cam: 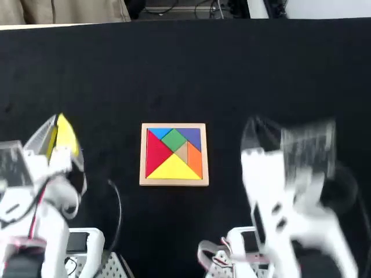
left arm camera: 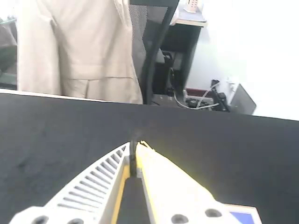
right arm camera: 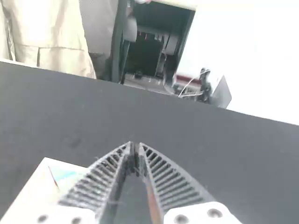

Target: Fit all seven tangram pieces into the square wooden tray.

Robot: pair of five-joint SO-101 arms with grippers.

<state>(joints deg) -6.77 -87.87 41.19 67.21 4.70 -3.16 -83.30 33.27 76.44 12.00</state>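
The left hand (left arm camera: pixel 134 148) is shut tight, its white and yellow fingers pressed tip to tip with nothing between them. The right hand (right arm camera: pixel 135 148) is likewise shut, its dark ribbed fingers meeting at a point, and it is empty too. Both are raised above the black tabletop (cam: pixel 185 75).

The square wooden tray (cam: pixel 143 168) lies between the two hands, inward of each and apart from both. It looks full: a red triangle (cam: pixel 156 153) and a yellow triangle (cam: pixel 174 168) take up the half nearer the left hand. A green square (cam: pixel 174 139), a tan triangle (cam: pixel 182 152), an orange piece (cam: pixel 195 159) and two blue triangles fill the rest. No piece lies loose outside it.

By my judgement the fitting is done, and what remains is to park the arms. To do that well, each hand should draw back toward its own base and away from the tray. Neither should sweep inward across it, since a brush on the rim could jolt the seated pieces.
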